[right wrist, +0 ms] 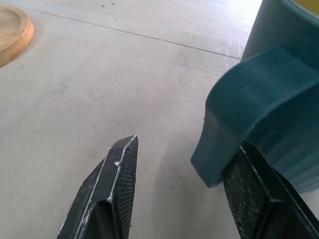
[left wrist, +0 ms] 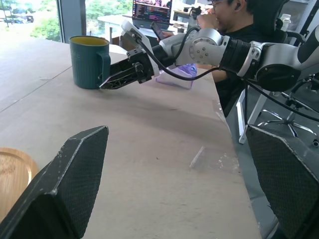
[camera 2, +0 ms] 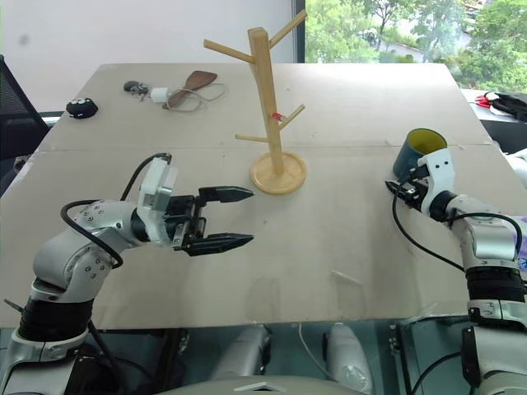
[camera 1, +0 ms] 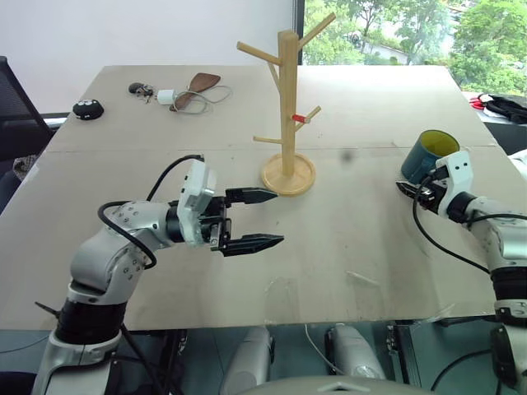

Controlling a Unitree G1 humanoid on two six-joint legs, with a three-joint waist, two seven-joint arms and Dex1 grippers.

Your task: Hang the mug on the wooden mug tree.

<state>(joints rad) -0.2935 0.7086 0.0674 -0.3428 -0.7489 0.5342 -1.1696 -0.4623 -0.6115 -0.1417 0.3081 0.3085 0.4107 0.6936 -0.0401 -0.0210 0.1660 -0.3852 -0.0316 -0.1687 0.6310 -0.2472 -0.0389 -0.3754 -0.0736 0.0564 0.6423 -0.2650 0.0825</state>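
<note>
The table (camera 1: 346, 247) (pale) carries the mug (camera 1: 428, 155), wooden mug tree (camera 1: 286, 115) and cable (camera 1: 198, 97).

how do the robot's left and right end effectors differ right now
The left end effector hangs above the table in front of the wooden mug tree, near no object; the right end effector is low at the mug, at its handle. The left end effector's fingers point sideways toward the robot's right; the right end effector's point forward and left toward the mug. Both are open and hold nothing.
</note>
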